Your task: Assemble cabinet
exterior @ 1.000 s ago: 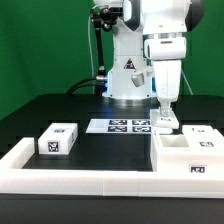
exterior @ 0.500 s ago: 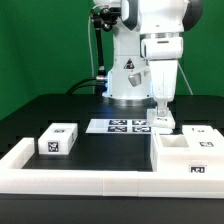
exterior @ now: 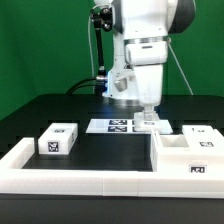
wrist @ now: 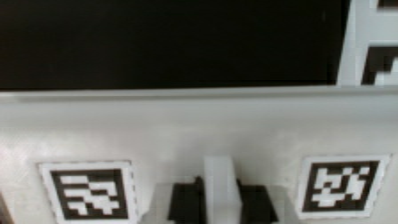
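My gripper (exterior: 148,119) hangs over the marker board (exterior: 118,126) and is shut on a white cabinet piece (exterior: 150,117). In the wrist view the two dark fingers (wrist: 185,202) of the gripper (wrist: 217,200) pinch a thin white rib of that piece (wrist: 196,125), which fills the lower part of the picture and carries a tag on each side. A small white tagged cabinet block (exterior: 57,139) stands on the table at the exterior view's left. A large open white cabinet box (exterior: 188,158) with a front tag stands at the right, and a smaller tagged piece (exterior: 201,132) lies behind it.
A long low white border rail (exterior: 85,178) runs along the front and up the left side. The robot's base (exterior: 125,85) stands behind the marker board. The table is black, with a green backdrop behind it.
The gripper has carried the held white piece toward the exterior view's left, from beside the open box to over the marker board. The other parts have not moved.
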Robot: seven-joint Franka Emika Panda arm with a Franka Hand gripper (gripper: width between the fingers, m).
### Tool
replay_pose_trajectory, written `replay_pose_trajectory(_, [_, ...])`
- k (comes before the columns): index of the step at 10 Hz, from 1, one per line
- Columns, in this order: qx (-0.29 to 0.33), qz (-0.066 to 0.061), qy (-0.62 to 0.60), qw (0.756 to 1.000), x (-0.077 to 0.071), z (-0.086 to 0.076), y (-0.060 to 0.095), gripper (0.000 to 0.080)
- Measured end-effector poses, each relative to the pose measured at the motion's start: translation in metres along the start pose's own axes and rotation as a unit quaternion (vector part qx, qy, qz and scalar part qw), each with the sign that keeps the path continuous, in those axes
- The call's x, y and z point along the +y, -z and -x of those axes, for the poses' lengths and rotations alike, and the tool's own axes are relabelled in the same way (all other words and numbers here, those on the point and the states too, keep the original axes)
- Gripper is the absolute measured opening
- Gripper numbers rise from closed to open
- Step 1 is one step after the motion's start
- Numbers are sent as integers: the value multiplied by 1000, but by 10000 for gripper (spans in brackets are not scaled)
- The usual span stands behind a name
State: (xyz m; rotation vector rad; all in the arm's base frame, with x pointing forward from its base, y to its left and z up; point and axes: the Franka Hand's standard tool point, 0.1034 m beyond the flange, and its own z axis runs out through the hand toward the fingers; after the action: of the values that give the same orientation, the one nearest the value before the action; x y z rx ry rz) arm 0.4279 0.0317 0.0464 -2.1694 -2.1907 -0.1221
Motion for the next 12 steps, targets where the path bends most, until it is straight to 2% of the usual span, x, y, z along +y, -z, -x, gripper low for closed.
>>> replay_pose_trajectory(1, [12,-1,-2,1000,2,5,-2,62])
replay_pose_trajectory(3, [39,-5,-6,999,4,4,-6,62])
replay_pose_trajectory(5, [37,3,-33,999,8,-23,3,62])
replay_pose_trajectory(6, [31,5,-27,999,2,-32,7,62])
replay_pose_trajectory(8, [27,25,-27,999,2,-39,14,62])
replay_pose_trajectory(11, [28,22,-28,999,1,-38,12,62])
replay_pose_trajectory(12, [24,27,-10,999,4,-42,14,62])
